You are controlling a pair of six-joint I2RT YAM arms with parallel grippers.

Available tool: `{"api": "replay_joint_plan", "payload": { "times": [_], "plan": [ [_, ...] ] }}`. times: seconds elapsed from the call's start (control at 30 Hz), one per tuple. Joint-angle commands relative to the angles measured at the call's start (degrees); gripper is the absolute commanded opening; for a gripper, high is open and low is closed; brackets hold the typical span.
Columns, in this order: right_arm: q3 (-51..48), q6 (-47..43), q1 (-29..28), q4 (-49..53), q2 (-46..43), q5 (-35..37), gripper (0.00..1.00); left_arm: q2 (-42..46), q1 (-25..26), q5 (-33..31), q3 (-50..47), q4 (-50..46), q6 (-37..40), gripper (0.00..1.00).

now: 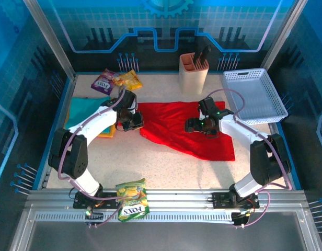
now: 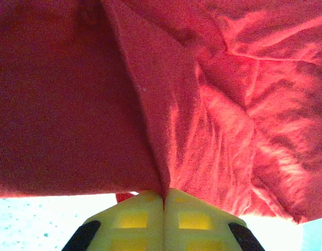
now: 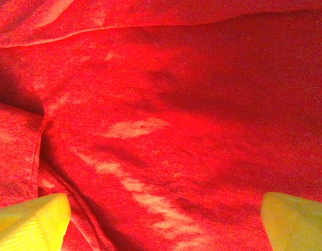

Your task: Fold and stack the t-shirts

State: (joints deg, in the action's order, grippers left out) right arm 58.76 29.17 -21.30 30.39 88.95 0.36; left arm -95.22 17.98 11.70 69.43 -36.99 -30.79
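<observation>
The red t-shirt [image 1: 176,128] lies spread across the middle of the table, crumpled along its left side. My left gripper [image 1: 134,121] is at that left edge; in the left wrist view its jaws [image 2: 164,197] are shut on a pinched fold of the red t-shirt [image 2: 213,120]. My right gripper [image 1: 195,125] hangs over the shirt's middle, and its yellow fingertips [image 3: 30,222] stand wide apart over flat red cloth [image 3: 166,130], open with nothing gripped. A folded teal t-shirt [image 1: 85,110] lies at the left on an orange-yellow one [image 1: 106,133], partly hidden by the left arm.
A white slotted basket [image 1: 255,97] stands at the back right, next to a beige holder [image 1: 194,70] with dark handles in it. Snack packets [image 1: 116,81] lie at the back left, and another packet [image 1: 132,198] rests on the front rail.
</observation>
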Motion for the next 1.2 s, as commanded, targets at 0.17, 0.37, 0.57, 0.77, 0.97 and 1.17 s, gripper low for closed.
{"api": "replay_joint_plan", "payload": {
  "times": [0.17,0.37,0.57,0.77,0.97,1.17],
  "plan": [
    [-1.3,0.4,1.3,0.4,0.3,-1.2,0.95,-8.4,0.1,3.4,2.0,-1.7,3.0,0.18],
    [-1.0,0.4,1.3,0.3,0.5,-1.7,0.94,-8.8,0.1,2.6,1.6,-0.7,3.3,0.37],
    [-1.1,0.5,1.3,-0.2,0.9,-2.4,0.94,-1.6,0.1,2.3,-5.0,2.5,4.2,0.46],
    [-1.0,0.8,1.3,-0.9,1.2,-3.3,0.94,7.0,0.1,3.6,-15.0,10.5,3.7,0.45],
    [-0.8,0.7,1.2,-0.4,0.7,-3.2,0.94,10.8,0.1,0.5,-23.2,17.9,7.7,0.41],
    [-0.6,0.4,1.3,0.1,0.4,-3.0,0.94,11.2,0.1,1.6,-29.5,29.1,11.3,0.39]
  ]
}}
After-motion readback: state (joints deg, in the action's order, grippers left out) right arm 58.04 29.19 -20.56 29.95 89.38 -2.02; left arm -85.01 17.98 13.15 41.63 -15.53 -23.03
